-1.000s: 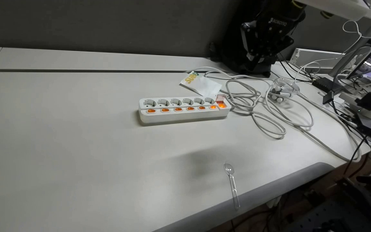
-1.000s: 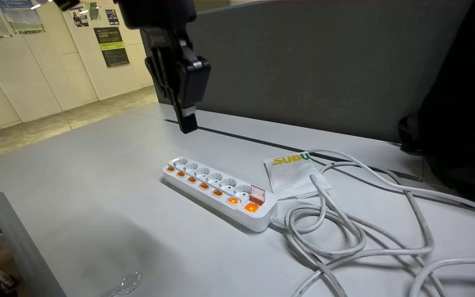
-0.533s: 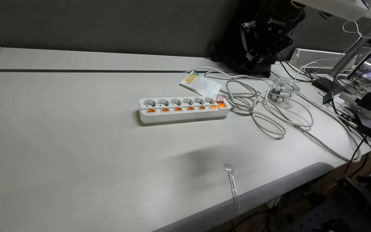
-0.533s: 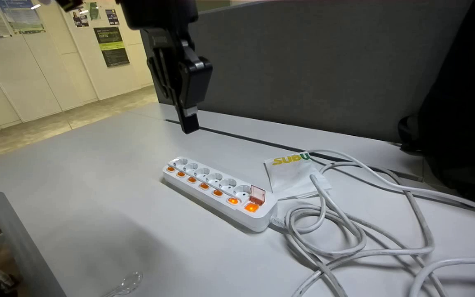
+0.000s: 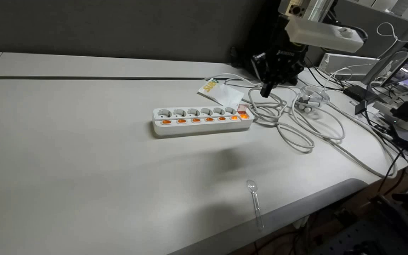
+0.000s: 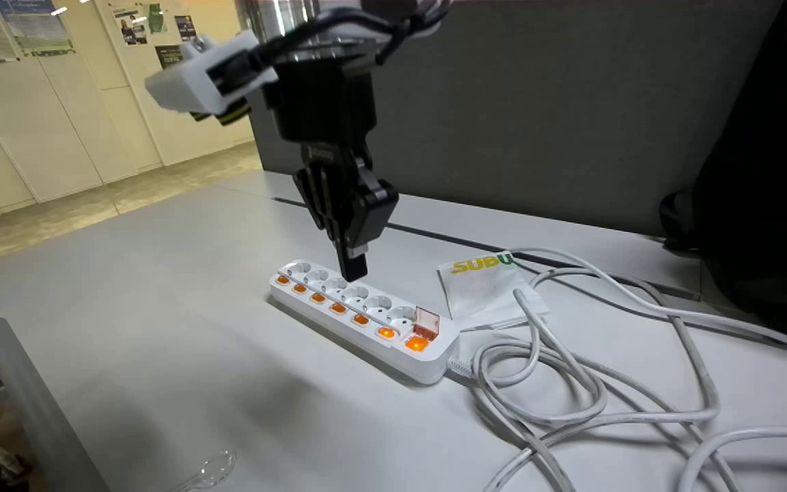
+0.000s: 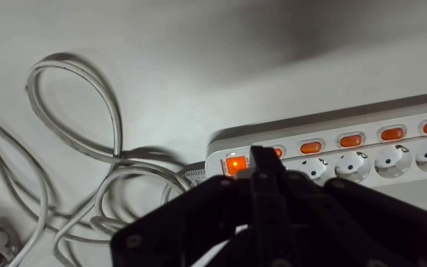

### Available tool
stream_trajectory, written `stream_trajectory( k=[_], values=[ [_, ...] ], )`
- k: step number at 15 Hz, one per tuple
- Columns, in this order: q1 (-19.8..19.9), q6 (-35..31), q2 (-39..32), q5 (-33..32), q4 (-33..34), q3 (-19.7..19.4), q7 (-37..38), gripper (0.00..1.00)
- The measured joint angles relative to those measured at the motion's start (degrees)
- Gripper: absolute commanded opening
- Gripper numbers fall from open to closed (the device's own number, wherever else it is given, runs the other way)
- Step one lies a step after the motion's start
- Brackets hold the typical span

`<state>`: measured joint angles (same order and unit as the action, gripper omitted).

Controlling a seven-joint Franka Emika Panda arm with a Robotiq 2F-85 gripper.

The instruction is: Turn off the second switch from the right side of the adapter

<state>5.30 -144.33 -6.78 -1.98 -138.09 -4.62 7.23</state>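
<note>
The adapter is a white power strip [image 5: 204, 129] lying on the table, also in an exterior view [image 6: 328, 318] and the wrist view [image 7: 331, 145]. Its rightmost square switch [image 5: 243, 115] glows orange beneath a raised clear cover. The second switch from the right [image 6: 386, 333] is lit too; the others look darker. My gripper [image 6: 352, 266] is shut and empty, fingers together pointing down, above the strip and apart from it. It also shows in an exterior view [image 5: 266, 90]. In the wrist view the gripper tip [image 7: 267, 157] partly covers the second switch [image 7: 278, 152].
Coiled grey cables [image 5: 267, 106] lie right of the strip. A white napkin [image 6: 486, 287] lies behind it. A clear spoon [image 5: 255, 202] lies near the front edge. A clear cup [image 5: 312, 97] stands among the cables. A grey partition [image 6: 537, 123] and black bag [image 6: 762, 205] are at the back.
My gripper has come down towards the strip; its tip and the wrist mount are now in view. The strip and its lit switches look the same.
</note>
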Motion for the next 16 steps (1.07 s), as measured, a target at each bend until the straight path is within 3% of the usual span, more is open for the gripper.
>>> stream_trajectory(
  k=[16],
  values=[
    [-3.76, -8.53, -16.33, -1.63, 7.86, -2.15, 2.12, 0.00]
  ],
)
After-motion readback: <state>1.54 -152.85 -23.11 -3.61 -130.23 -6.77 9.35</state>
